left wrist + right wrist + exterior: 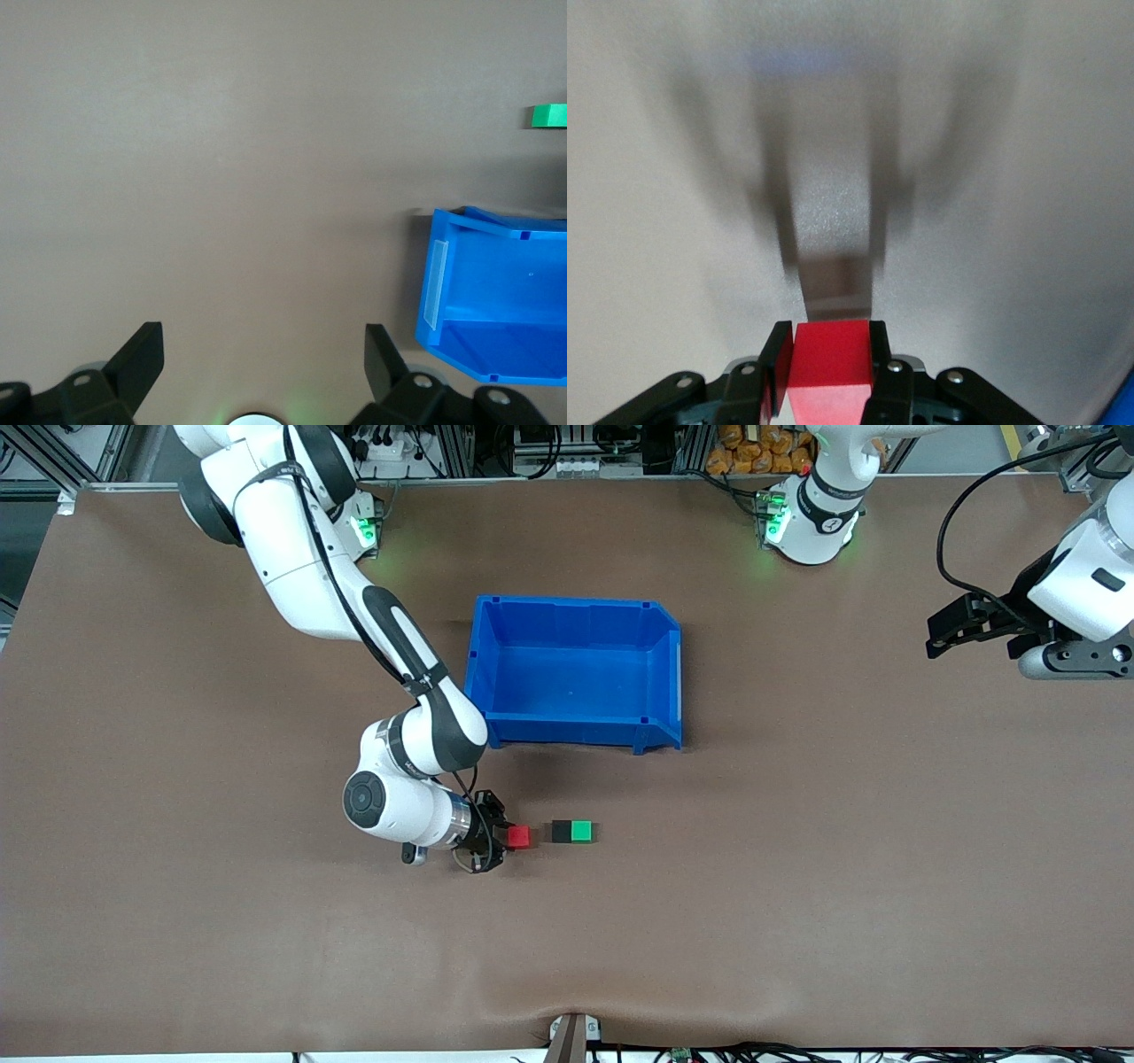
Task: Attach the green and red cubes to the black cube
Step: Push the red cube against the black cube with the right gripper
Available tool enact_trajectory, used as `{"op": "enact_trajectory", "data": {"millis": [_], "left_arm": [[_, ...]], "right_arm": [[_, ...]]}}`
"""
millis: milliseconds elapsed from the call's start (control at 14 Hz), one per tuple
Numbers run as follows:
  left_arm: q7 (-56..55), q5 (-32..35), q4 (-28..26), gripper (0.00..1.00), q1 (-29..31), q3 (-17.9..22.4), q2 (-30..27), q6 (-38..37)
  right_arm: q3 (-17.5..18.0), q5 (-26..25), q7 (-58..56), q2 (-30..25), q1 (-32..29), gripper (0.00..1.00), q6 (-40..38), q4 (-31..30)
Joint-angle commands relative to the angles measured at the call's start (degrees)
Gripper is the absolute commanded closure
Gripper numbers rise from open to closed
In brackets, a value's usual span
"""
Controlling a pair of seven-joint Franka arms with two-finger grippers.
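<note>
A wide brown matte-covered desk point(797, 921) fills the scene under even light; grey metal framing point(80, 452) and black cables point(797, 1052) line its edges.

Green cube point(581, 831) touching black cube point(561, 832)

Green cube point(549, 116) & blue bin point(496, 301) cut off at left wrist view's edge.

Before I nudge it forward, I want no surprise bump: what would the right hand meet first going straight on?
Probably the black cube, joined to the green cube. The right hand holds the red cube, which would touch first.
</note>
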Motion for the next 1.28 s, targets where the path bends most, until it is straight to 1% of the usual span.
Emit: {"op": "enact_trajectory", "data": {"millis": [0,499,1213], "left_arm": [[0.62,0.04,0.03,0.00,0.45,-0.20,-0.08,0.37],[0.62,0.04,0.03,0.00,0.45,-0.20,0.00,0.37],[0.53,0.04,0.03,0.00,0.36,-0.20,-0.08,0.37]], "right_arm": [[-0.40,0.97,1.51,1.33,0.97,1.00,0.51,2.21],[-0.40,0.97,2.56,1.86,1.85,1.00,0.60,2.21],[-0.40,0.97,3.97,3.26,3.43,1.00,3.59,2.73]]}}
